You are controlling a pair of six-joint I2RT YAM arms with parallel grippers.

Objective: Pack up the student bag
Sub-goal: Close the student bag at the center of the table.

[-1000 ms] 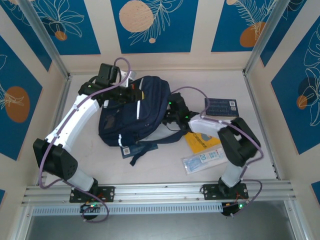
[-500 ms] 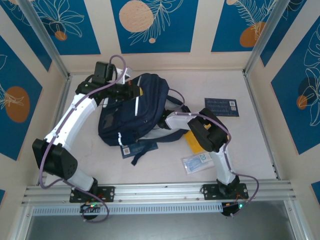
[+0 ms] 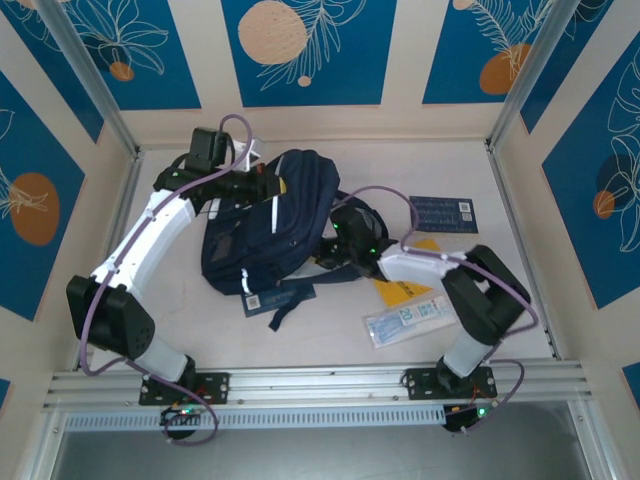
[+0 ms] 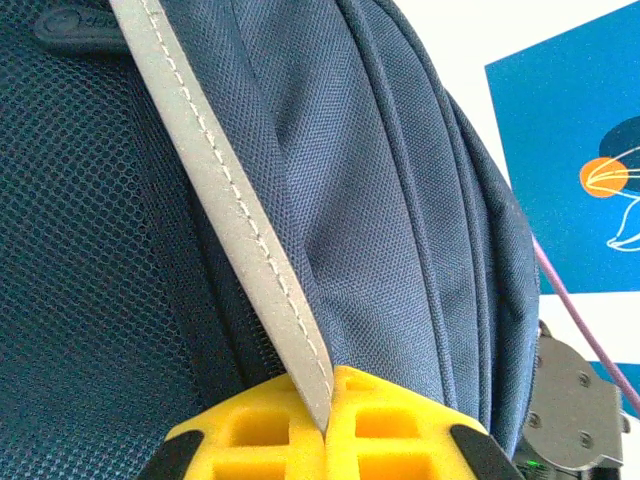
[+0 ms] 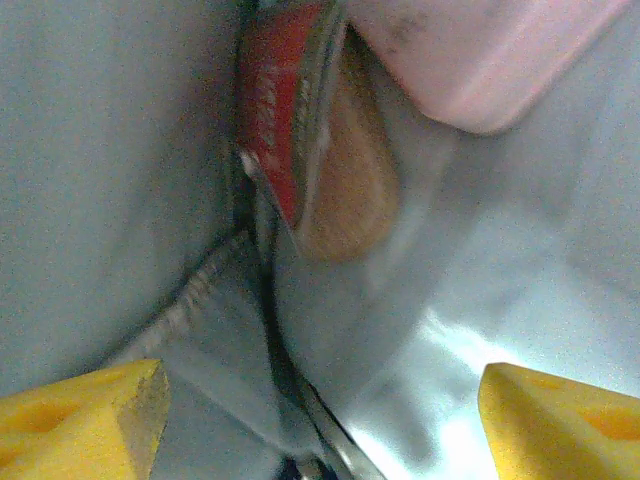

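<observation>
My left tool (image 4: 327, 425) is clamped on the reflective stripe (image 4: 250, 230) of the student bag (image 3: 265, 225). My right tool (image 5: 320, 400) gapes wide, holding nothing, at the bag's right-side opening. The navy booklet (image 3: 443, 214) lies farther right on the table (image 3: 330, 330).

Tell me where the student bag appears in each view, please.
Top external: the student bag lies left of centre, between the two arms.
Left wrist: its navy fabric runs above the left gripper, which pinches it.
Right wrist: pale lining, probably the bag's inside; not certain.
Shared landmark: the white stripe, in top and left wrist views.
</observation>
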